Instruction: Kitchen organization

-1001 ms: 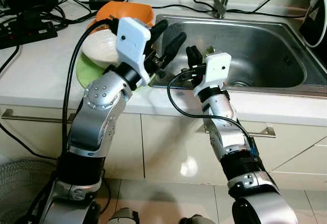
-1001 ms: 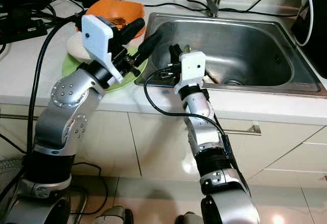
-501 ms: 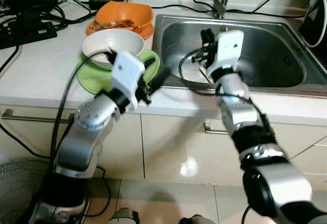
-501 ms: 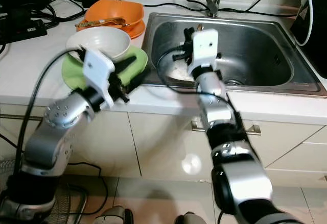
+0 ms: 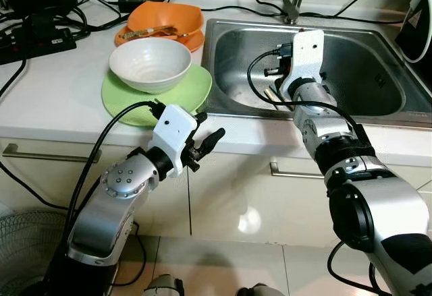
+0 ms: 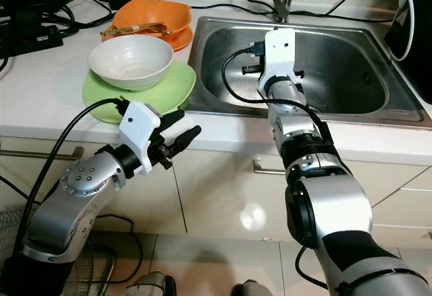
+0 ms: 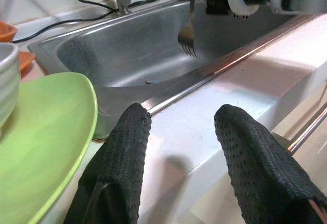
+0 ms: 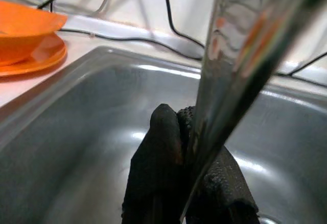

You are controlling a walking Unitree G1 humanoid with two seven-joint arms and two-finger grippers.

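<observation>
Right claw (image 8: 186,183) clamped on silver metal fork (image 7: 188,35), above the steel sink (image 5: 358,73); left claw (image 6: 179,134) apart, empty; placement pending.

The counter (image 5: 54,87) held two bowls: one white (image 5: 150,63), one orange (image 5: 165,17). There were two plates, green (image 5: 172,97) and orange (image 5: 192,42). One fork (image 7: 188,36) hung over one sink (image 5: 358,73).

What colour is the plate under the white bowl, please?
The plate is light green, seen best in the left eye view.
</observation>
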